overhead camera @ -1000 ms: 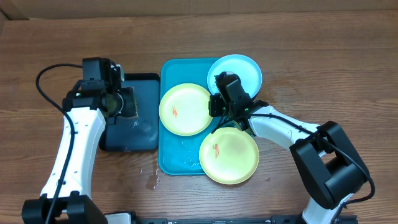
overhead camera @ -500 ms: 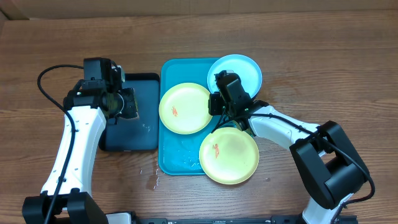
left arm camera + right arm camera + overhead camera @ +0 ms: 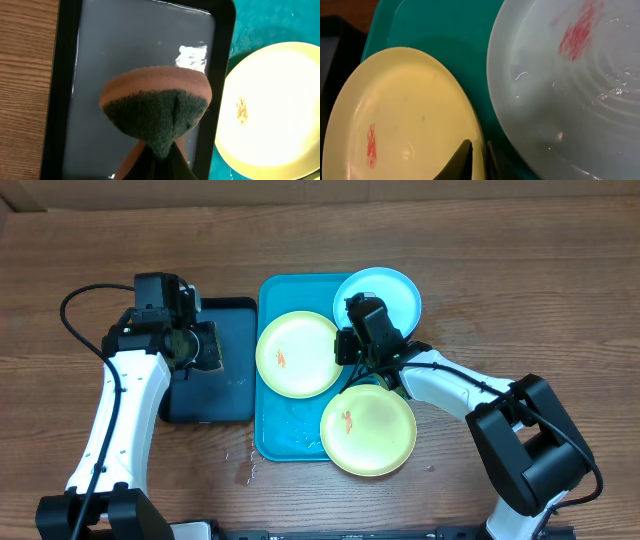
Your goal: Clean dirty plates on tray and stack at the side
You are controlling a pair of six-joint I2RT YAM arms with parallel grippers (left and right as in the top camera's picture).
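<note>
The cyan tray holds three plates. A yellow-green plate with an orange smear lies at its left. A light cyan plate sits at the back right with a red smear. A second yellow-green plate overhangs the front right. My right gripper is slightly open around the right rim of the left yellow-green plate, one finger on each side of the rim. My left gripper is shut on a sponge, orange with a dark green scrub face, held above the dark tray.
The dark blue-black tray lies directly left of the cyan tray, its floor wet. Water drops lie on the cyan tray's front and on the table by its front left corner. Wooden table surrounds both trays.
</note>
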